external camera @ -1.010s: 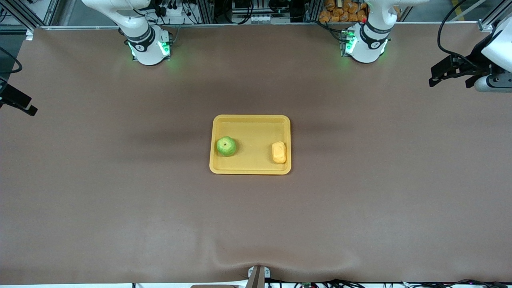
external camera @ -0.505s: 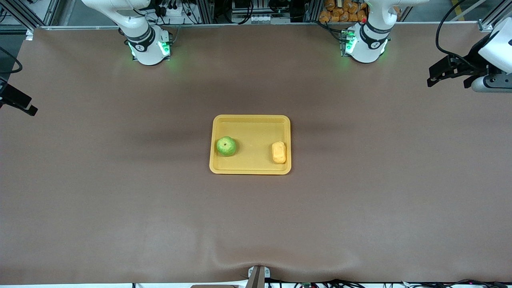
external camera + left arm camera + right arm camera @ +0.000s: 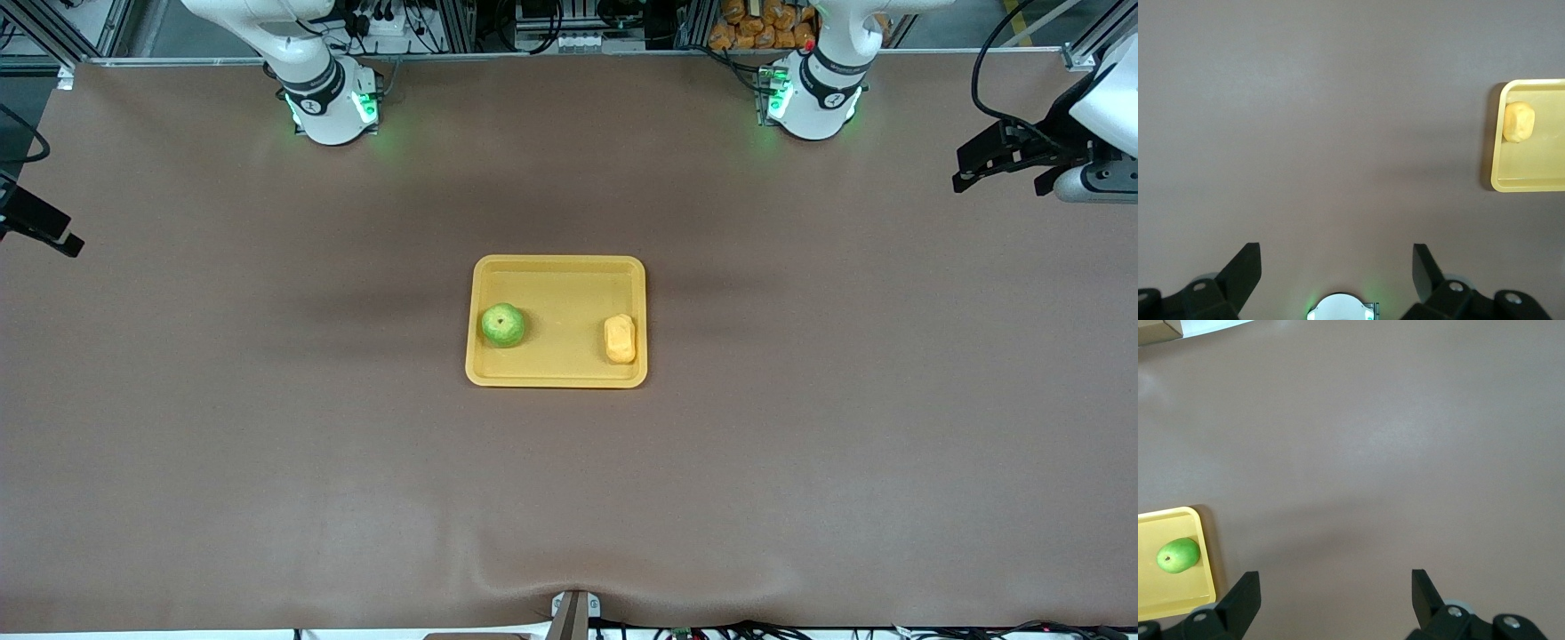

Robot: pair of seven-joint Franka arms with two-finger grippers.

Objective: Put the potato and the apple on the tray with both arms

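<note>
The yellow tray [image 3: 556,267] lies mid-table. The green apple [image 3: 502,324] sits in it at the right arm's end, and the yellow-orange potato [image 3: 620,339] at the left arm's end. My left gripper [image 3: 996,173] hangs open and empty over the left arm's end of the table, well away from the tray. Its wrist view shows open fingers [image 3: 1337,257], the potato [image 3: 1519,122] and a tray corner [image 3: 1531,177]. My right gripper [image 3: 53,236] is at the right arm's end, open and empty [image 3: 1336,583]. Its wrist view shows the apple [image 3: 1178,555] on the tray [image 3: 1178,600].
The brown table cloth [image 3: 569,498] has a ripple by a bracket [image 3: 573,613] at the near edge. The arm bases [image 3: 333,107] [image 3: 813,102] glow green along the table's back edge. Orange items [image 3: 765,22] are stacked off the table near the left arm's base.
The left gripper wavered slightly in place. The apple, potato, tray and right gripper have not moved.
</note>
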